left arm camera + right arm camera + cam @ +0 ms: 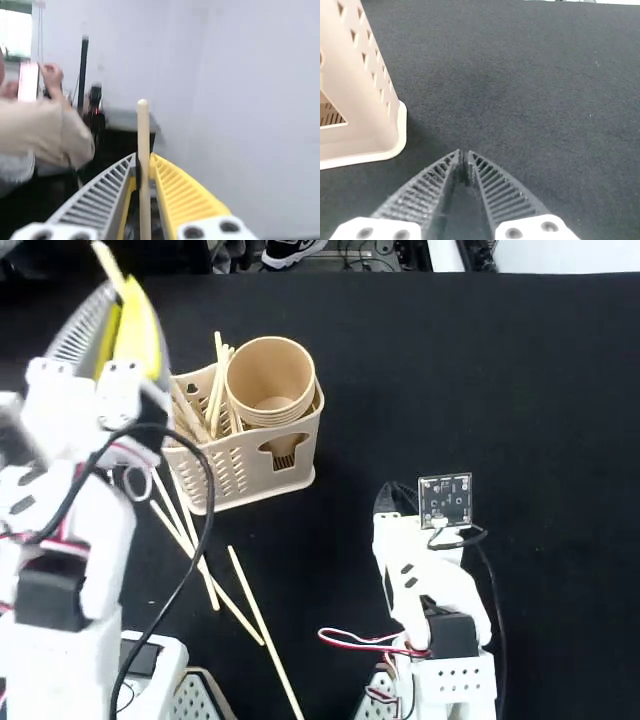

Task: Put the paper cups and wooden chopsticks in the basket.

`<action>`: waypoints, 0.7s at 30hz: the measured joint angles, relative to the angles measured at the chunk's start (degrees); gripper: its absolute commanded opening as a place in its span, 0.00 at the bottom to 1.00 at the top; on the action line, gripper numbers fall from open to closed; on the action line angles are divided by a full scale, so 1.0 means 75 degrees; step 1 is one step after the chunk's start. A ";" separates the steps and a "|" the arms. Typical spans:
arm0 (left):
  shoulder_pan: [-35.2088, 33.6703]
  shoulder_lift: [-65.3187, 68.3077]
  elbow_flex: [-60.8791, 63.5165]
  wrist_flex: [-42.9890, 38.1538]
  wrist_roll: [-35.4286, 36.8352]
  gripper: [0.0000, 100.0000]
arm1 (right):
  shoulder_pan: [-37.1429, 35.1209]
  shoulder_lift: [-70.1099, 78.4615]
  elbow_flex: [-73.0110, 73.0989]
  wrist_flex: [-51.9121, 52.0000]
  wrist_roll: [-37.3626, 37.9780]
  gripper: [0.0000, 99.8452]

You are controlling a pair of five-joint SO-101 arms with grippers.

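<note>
Left jaws grip a pale wooden chopstick upright between them, beside the beige slotted basket; right jaws closed, empty, open black bench ahead.

From the high view I find the beige slotted plastic basket left of centre on the black cloth-covered table. Stacked tan paper cups sit in its right compartment and upright wooden chopsticks in its left. Loose wooden sticks lie on the table in front of it. The right gripper sits right of the basket. The left gripper is left of it, with a single wooden chopstick between its fingers.
</note>
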 measured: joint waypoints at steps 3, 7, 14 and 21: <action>0.0000 -0.0035 -0.0258 -0.0047 0.0000 0.03 | 0.0000 0.0000 0.0000 0.0000 0.0000 0.02; -0.0176 0.0563 -0.0258 -0.0141 -0.0258 0.03 | 0.0000 0.0000 0.0000 0.0000 0.0000 0.02; -0.0879 0.1676 0.0996 -0.1383 -0.0023 0.09 | 0.0000 0.0000 0.0000 0.0000 0.0000 0.02; -0.0539 0.1278 0.1489 0.0352 0.0141 0.23 | 0.0000 0.0000 0.0000 0.0000 0.0000 0.02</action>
